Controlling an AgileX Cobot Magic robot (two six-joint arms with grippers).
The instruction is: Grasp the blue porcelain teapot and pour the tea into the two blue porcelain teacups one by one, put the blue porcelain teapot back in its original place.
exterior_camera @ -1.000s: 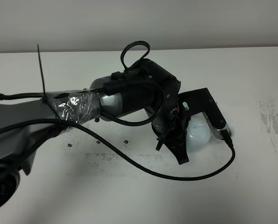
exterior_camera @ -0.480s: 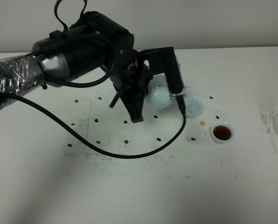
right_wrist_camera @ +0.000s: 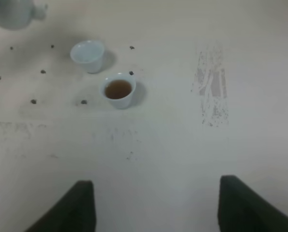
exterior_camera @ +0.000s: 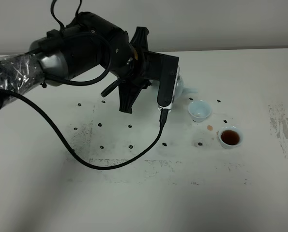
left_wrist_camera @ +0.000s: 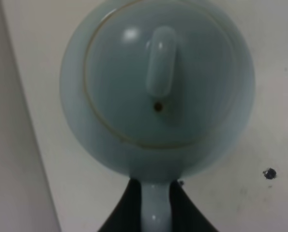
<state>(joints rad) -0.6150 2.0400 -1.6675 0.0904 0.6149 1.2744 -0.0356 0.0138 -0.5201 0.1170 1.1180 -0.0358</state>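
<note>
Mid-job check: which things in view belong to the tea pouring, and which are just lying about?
Belong to the job: blue porcelain teapot, gripped by its handle in the left gripper; teacup with tea; teacup that looks empty.
Just lying about: dark specks on the table; brownish spot between the cups; scuffed patch; right gripper, open, holding nothing.

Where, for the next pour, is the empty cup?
The empty cup sits right of centre in the high view, between the teapot and the filled cup.
</note>
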